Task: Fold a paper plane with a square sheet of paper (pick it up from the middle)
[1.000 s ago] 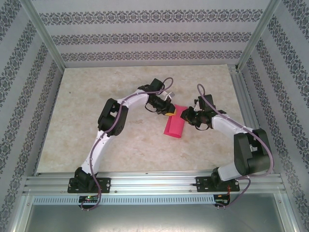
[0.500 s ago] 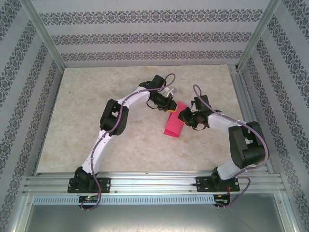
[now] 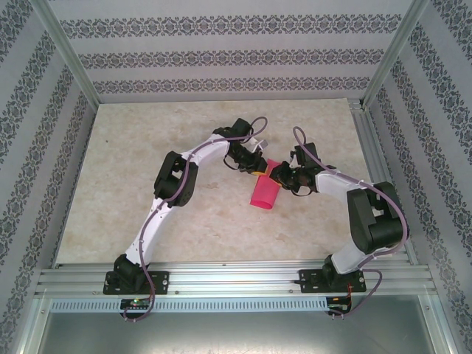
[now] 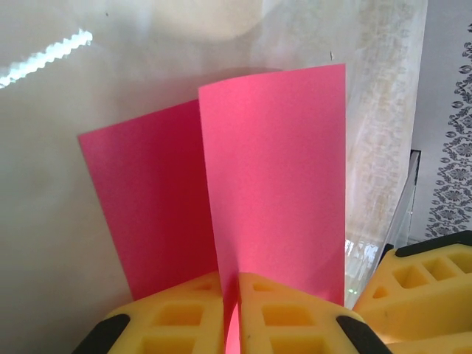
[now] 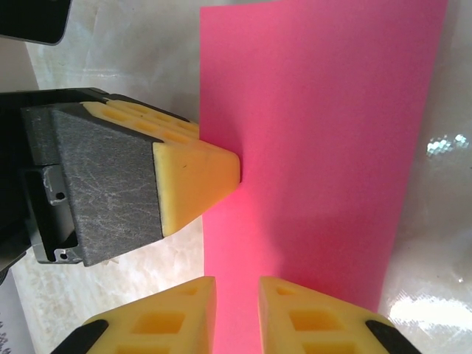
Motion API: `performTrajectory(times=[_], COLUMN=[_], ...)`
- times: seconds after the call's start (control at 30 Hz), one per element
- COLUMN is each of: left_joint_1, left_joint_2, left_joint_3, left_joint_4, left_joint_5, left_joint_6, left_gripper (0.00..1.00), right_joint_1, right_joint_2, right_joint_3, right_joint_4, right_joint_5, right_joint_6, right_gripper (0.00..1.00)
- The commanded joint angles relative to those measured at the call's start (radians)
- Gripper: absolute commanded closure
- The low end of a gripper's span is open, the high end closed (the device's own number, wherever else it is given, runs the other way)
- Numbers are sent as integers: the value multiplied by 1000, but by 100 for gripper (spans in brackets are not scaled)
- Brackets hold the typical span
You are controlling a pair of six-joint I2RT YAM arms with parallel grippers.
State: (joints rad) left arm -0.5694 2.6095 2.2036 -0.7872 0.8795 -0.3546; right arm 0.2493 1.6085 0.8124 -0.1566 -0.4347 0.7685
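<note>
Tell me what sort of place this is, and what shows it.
Probably a robot test booth: metal frame posts, patterned wall panels boxing in a marble-look table, and a left arm and right arm bolted to a rail.

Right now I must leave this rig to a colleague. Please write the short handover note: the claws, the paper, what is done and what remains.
Left claw: shut on the sheet of paper, pinching it where its two layers meet.
Right claw: at the sheet's edge beside the left claw, fingers a little apart. It looks open, not clamping.
Paper: over the middle of the table, between both claws, bent over into two loose layers whose edges do not line up.
Done: the first fold-over is begun.
Left: press the centre crease, fold the nose corners, fold the wings. No plane shape yet.
</note>
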Motion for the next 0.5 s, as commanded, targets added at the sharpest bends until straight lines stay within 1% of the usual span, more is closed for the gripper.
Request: performTrajectory(times=[0.0,0.1,0.47], left_joint_1=[11,11,9], left_joint_2=[-8,-14,-11], left_joint_3=[0,-12,-26], left_joint_4=[-16,-15,-2], left_joint_5=[-21,-33,-19], left_joint_6=[22,23,11], left_gripper=[86,85,84], right_joint_1=[14,13,16], right_joint_2=[27,33,58], right_joint_3=[27,31,45], right_joint_4=[2,-5,-47], right_joint_5=[11,22,49], right_joint_6=[-8,-11,-32], right_gripper=[78,78,79])
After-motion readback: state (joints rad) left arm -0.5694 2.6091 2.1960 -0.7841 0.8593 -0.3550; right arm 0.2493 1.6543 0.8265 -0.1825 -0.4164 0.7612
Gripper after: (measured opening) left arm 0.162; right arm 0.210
